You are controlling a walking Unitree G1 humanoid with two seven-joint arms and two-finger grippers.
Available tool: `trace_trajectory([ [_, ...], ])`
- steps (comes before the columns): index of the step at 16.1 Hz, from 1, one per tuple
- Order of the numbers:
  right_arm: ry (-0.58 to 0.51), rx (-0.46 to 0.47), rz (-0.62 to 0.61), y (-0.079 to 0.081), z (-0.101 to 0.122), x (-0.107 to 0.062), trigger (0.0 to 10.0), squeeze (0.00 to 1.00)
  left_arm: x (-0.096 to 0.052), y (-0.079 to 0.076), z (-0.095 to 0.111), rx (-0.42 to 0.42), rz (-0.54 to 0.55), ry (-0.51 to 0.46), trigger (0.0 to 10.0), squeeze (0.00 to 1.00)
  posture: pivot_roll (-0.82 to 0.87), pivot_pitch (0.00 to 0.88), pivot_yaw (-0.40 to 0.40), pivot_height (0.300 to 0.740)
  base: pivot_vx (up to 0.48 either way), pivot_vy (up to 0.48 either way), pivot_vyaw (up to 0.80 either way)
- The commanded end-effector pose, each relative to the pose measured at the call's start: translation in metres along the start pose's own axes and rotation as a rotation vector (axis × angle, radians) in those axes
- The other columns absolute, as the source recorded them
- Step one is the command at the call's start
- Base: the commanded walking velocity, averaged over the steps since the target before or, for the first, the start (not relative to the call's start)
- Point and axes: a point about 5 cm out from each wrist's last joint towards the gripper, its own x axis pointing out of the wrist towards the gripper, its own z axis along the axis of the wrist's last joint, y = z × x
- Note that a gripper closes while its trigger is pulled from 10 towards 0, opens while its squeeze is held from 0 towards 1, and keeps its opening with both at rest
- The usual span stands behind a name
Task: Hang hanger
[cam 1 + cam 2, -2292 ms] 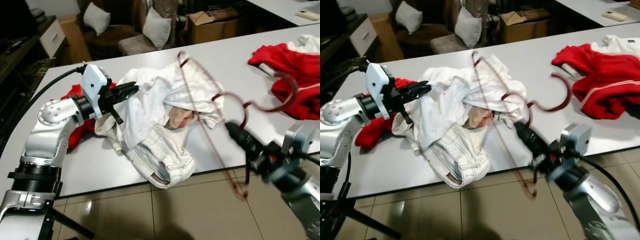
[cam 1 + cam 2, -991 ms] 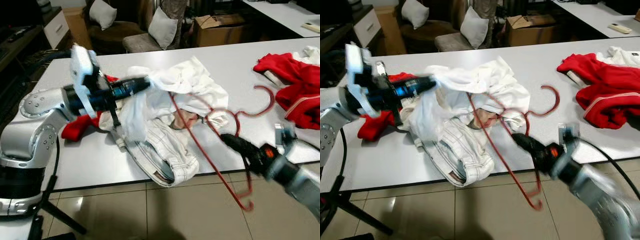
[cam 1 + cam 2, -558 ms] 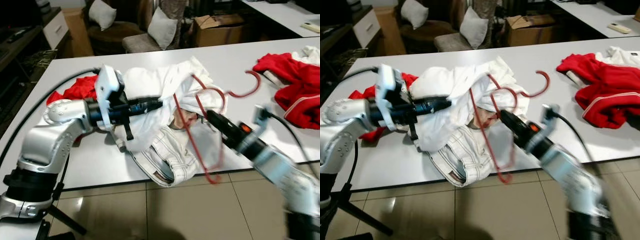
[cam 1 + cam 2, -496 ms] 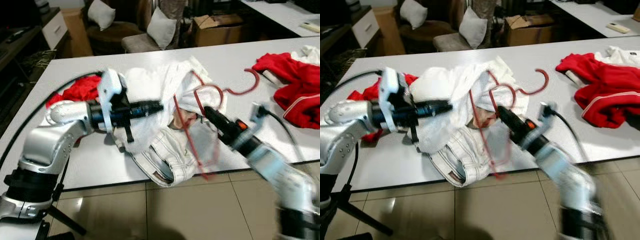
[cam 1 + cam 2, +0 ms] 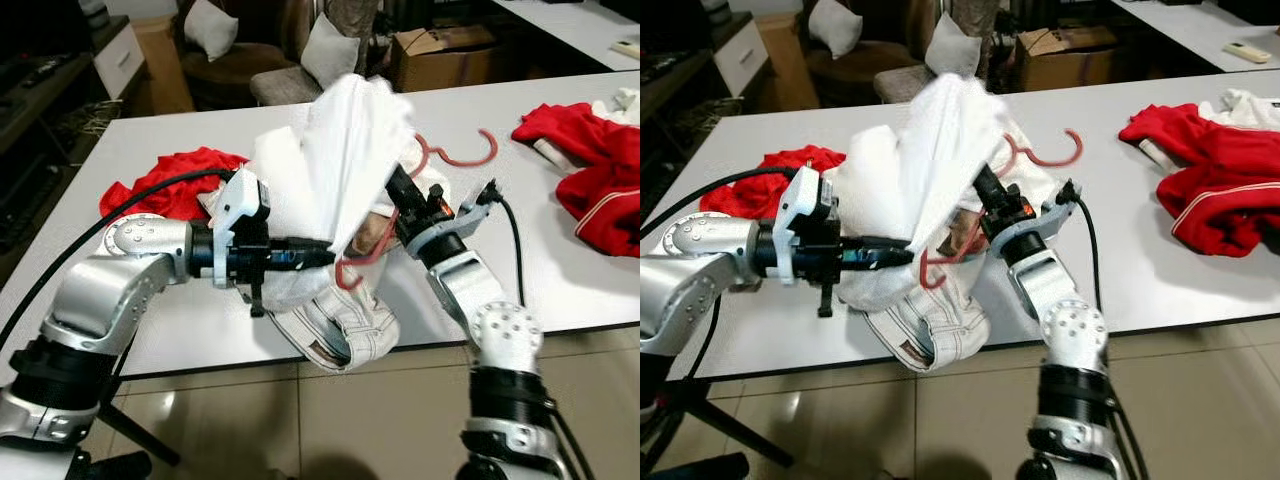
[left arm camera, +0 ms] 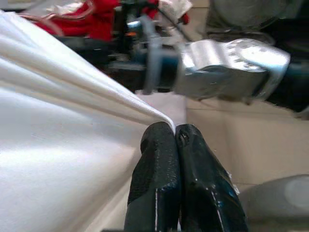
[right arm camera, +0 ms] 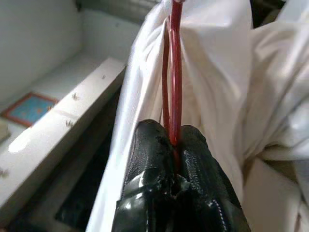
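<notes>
- The hanger [image 5: 440, 158], a thin red wire one, is over the middle of the white table [image 5: 150, 300], most of its frame tucked into a raised white garment [image 5: 345, 150] and only its hook and a lower loop showing.
- The right gripper [image 7: 170, 140] is pressed together on the hanger's red wire, its fingertips reaching into the folds of the cloth.
- The left gripper [image 6: 175, 137] is pinching a taut edge of the white garment, pulling it out toward the robot's left so the cloth rises in a peak above the pile.
- Progress looks partial: the hanger is inside the garment, but the cloth appears bunched rather than sitting on the hanger's shoulders, and no rail or peg to hang it on can be made out.
- What seems left is settling the garment squarely on the frame, freeing it from the white jeans [image 5: 340, 325] lying at the table's near edge, and then hanging it.
- The hook points away from the robot and to its right, held up in the air well clear of the tabletop; the hanger's long axis seems to run on a slant from that hook down toward the table's near edge, though cloth hides most of it.
- Red clothes [image 5: 600, 170] lie well apart at the table's right end, and more red cloth [image 5: 160, 190] sits behind the left arm.
</notes>
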Motion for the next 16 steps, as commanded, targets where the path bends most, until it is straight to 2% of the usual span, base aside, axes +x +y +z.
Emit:
trace_trajectory([
  [1,-0.029,0.017,0.008,0.004,0.002,0.005,10.0,0.0,0.001,-0.004,0.004,0.006,-0.041,0.006,0.0,0.0,-0.06,0.0,0.138,0.74,0.0,0.0,0.0],
  [4,-0.045,0.032,-0.003,0.004,-0.009,0.017,10.0,0.0,0.007,-0.011,0.008,-0.04,-0.124,-0.026,0.0,0.0,-0.04,0.0,0.156,0.74,0.0,0.0,0.0],
  [5,-0.053,0.039,-0.003,0.006,-0.014,0.023,10.0,0.0,0.015,-0.013,0.012,-0.052,-0.152,-0.058,0.0,0.0,-0.04,0.0,0.166,0.74,0.0,0.0,0.0],
  [7,-0.048,0.017,-0.021,0.007,-0.023,0.027,10.0,0.0,0.032,-0.009,0.02,-0.067,-0.122,-0.121,0.0,0.0,-0.05,0.0,0.172,0.74,0.0,0.0,0.0],
  [8,-0.03,-0.007,-0.032,0.008,-0.029,0.026,10.0,0.0,0.041,-0.003,0.023,-0.065,-0.07,-0.149,0.0,0.0,-0.06,0.0,0.176,0.74,0.0,0.0,0.0],
  [10,0.009,-0.098,-0.062,0.008,-0.034,0.024,10.0,0.0,0.05,0.001,0.033,-0.073,-0.04,-0.207,0.0,0.0,-0.07,0.0,0.179,0.74,0.0,0.0,0.0],
  [11,-0.043,-0.114,-0.107,0.003,-0.024,0.023,10.0,0.0,0.049,-0.003,0.041,-0.11,-0.074,-0.258,0.0,0.0,-0.08,0.0,0.182,0.74,0.0,0.0,0.0],
  [12,-0.103,-0.075,-0.117,0.001,-0.011,0.022,10.0,0.0,0.044,-0.008,0.043,-0.128,-0.121,-0.256,0.0,0.0,-0.09,0.0,0.181,0.74,0.0,0.0,0.0],
  [14,-0.155,0.0,-0.071,0.007,0.007,0.025,10.0,0.0,0.032,-0.01,0.023,-0.138,-0.128,-0.125,0.0,0.0,-0.09,0.0,0.17,0.74,0.0,0.0,0.0],
  [16,-0.137,0.036,-0.018,0.015,0.01,0.029,10.0,0.0,0.027,-0.005,0.011,-0.148,-0.063,-0.078,0.0,0.0,-0.1,0.0,0.154,0.74,0.0,0.0,0.0],
])
